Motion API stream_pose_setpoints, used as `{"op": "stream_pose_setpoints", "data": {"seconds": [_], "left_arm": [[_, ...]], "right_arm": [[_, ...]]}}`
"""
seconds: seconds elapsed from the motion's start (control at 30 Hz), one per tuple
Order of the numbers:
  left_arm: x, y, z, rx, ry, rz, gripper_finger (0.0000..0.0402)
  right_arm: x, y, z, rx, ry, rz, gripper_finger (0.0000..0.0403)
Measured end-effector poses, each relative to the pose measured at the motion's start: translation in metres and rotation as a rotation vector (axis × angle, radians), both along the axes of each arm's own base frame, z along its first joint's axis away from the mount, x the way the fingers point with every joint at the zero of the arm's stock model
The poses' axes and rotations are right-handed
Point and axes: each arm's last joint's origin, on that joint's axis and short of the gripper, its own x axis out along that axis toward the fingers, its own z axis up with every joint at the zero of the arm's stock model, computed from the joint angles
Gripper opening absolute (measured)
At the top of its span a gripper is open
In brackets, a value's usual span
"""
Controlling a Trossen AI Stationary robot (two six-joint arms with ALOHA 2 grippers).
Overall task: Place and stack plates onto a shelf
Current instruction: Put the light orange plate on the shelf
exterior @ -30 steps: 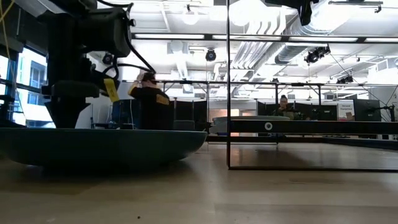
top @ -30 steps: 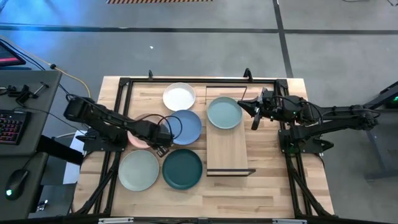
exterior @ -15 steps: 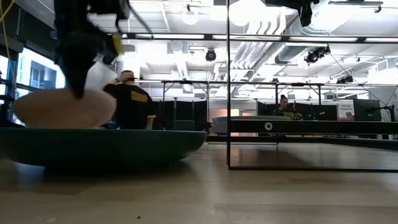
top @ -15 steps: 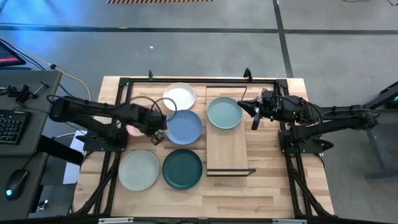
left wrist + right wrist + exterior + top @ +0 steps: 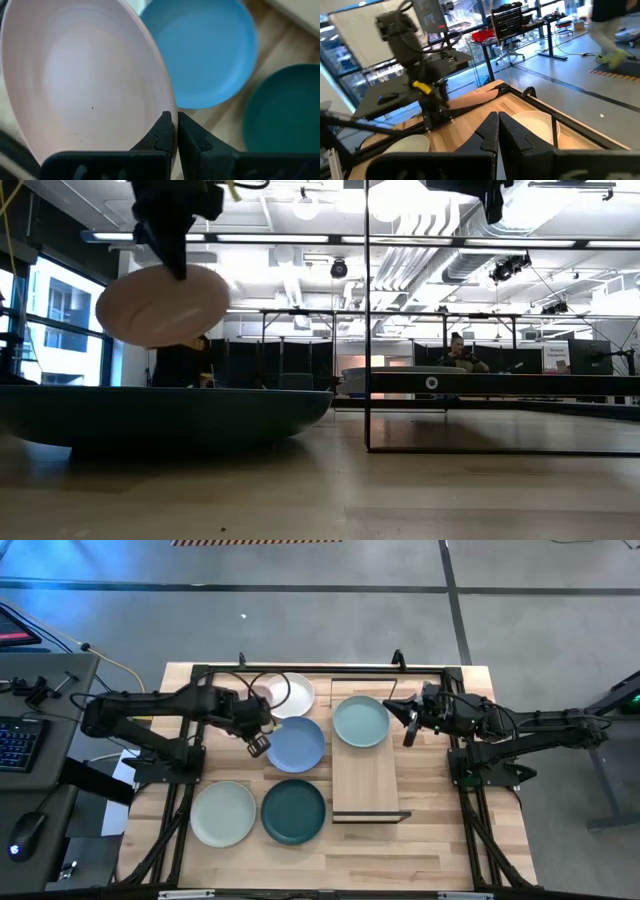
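Observation:
My left gripper (image 5: 262,718) is shut on the pink plate (image 5: 262,692), which it holds above the table beside the white plate (image 5: 292,695). The low view shows the pink plate (image 5: 160,305) tilted under the gripper (image 5: 180,262). The blue plate (image 5: 297,743), the dark teal plate (image 5: 293,810) and one pale green plate (image 5: 224,813) lie flat on the tabletop. The other pale green plate (image 5: 360,721) lies on the far end of the shelf (image 5: 366,780). My right gripper (image 5: 407,726) is shut, just right of that plate and touching nothing. My left gripper pinches the pink plate by its rim (image 5: 167,107), one finger on the hollow face and one on the underside. The plate is lifted clear of the table. It hangs steeply tilted below the fingers (image 5: 178,250), which come at it from above.
The shelf's near half (image 5: 366,790) is bare wood, with a thin black frame end (image 5: 366,812). Black rails (image 5: 200,680) run along the table's edges. In the low view the dark teal plate (image 5: 160,415) fills the foreground. People (image 5: 455,352) are in the room beyond.
My left gripper has risen and moved toward the table's far edge, carrying the pink plate. The plate lay low near the blue plate's left side. It is now lifted clear and tipped steeply, next to the white plate.

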Motion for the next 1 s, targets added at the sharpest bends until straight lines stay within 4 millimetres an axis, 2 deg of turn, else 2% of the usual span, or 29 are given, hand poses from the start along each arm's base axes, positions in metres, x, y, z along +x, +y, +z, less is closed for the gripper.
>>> {"op": "stream_pose_setpoints", "data": {"seconds": [0.17, 0.43, 0.63, 0.8, 1.0], "left_arm": [[0.029, -0.012, 0.007, 0.007, -0.022, -0.082, 0.0000], [0.107, -0.047, 0.008, 0.092, -0.004, -0.343, 0.0000], [0.160, -0.069, 0.004, 0.178, -0.075, -0.559, 0.0000], [0.184, -0.088, 0.001, 0.264, -0.109, -0.755, 0.0000], [0.192, -0.100, -0.005, 0.300, -0.119, -0.971, 0.0000]], "right_arm": [[0.000, 0.000, 0.000, 0.000, 0.000, -0.004, 0.0000], [0.000, 0.000, 0.000, 0.002, 0.000, -0.002, 0.0000], [0.000, 0.001, 0.000, 0.004, -0.002, 0.022, 0.0000], [-0.010, 0.000, 0.007, 0.051, -0.063, 0.020, 0.0000], [-0.033, 0.000, 0.020, 0.156, -0.201, 0.024, 0.0000]]}}
